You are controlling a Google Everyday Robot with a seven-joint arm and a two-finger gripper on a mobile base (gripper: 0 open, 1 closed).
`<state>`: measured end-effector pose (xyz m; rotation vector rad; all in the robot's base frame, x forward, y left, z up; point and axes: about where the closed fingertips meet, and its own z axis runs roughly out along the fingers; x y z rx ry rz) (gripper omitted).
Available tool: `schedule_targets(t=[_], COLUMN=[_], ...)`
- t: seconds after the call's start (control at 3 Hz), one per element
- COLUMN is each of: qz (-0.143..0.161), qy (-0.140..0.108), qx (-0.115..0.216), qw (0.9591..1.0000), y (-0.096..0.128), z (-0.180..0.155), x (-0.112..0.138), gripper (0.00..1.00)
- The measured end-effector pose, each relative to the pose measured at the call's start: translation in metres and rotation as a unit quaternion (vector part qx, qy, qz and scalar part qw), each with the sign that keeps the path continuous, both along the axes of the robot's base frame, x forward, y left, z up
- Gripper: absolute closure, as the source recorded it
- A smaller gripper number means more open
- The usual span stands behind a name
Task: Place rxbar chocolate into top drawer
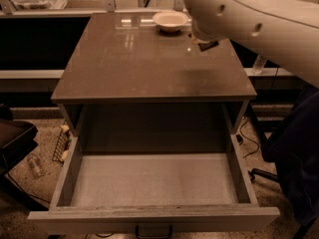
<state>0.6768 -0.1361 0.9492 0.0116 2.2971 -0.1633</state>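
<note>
The top drawer (154, 180) is pulled wide open below the brown cabinet top (144, 59); its grey floor is bare and its dark handle (153, 230) shows at the bottom edge. My gripper (205, 42) hangs under the pale arm at the cabinet top's back right, above the surface. It holds a small dark flat bar, the rxbar chocolate (209, 46), which pokes out beneath the arm. Most of the gripper is hidden by the arm.
A white bowl (170, 20) sits at the back of the cabinet top, left of the gripper. A dark seat (12, 138) and a plastic bottle (35, 166) are on the floor at left. A dark blue chair (296, 153) stands at right.
</note>
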Motion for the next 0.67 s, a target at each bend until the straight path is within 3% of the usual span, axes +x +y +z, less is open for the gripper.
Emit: schedule_targets(t=[0.33, 0.67], qz=[-0.014, -0.002], qy=[0.020, 0.041], qx=[0.014, 0.033], qw=[0.9996, 0.9986], y=[-0.053, -0.087], z=[0.002, -0.008], x=[-0.047, -0.084], gripper=[1.00, 1.00])
